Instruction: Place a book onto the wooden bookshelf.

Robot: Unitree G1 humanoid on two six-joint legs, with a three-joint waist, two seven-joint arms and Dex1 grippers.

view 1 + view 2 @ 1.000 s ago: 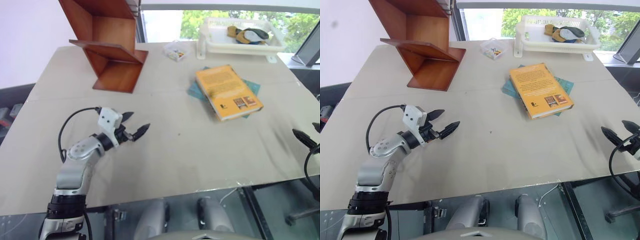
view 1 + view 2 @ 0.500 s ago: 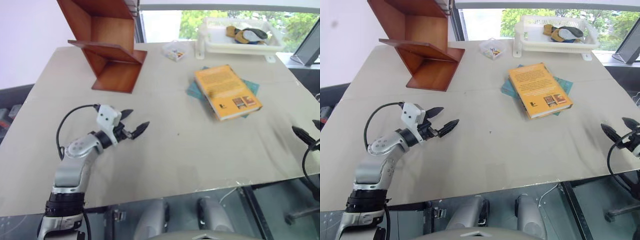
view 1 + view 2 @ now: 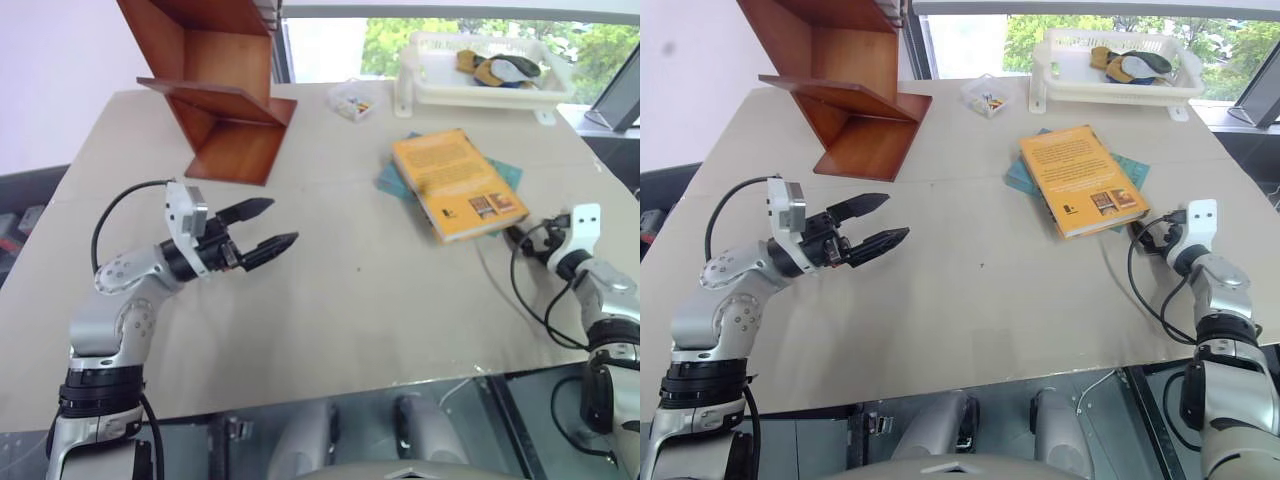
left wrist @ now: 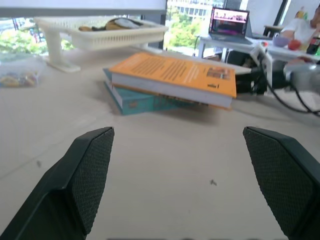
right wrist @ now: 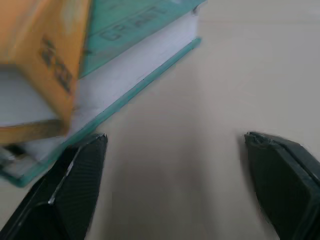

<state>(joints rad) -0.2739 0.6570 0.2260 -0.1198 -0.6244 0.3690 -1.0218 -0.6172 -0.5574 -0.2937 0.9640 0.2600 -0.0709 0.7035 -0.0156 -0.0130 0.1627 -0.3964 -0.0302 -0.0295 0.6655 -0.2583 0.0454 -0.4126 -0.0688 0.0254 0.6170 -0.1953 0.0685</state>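
Orange-yellow, the book (image 3: 457,183) lies untouched atop a teal book (image 4: 145,98) on the worktop (image 3: 380,300), well apart from the wooden bookshelf (image 3: 215,85). Nothing gripped yet! Right pincer (image 5: 175,165) gapes beside the stack's corner; left pincer (image 3: 262,226) hovers open over bare, roomy worktop.

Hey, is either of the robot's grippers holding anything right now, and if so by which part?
Nothing is held. The left gripper hangs open above the table, and the right gripper is open beside the book, its jaws empty.
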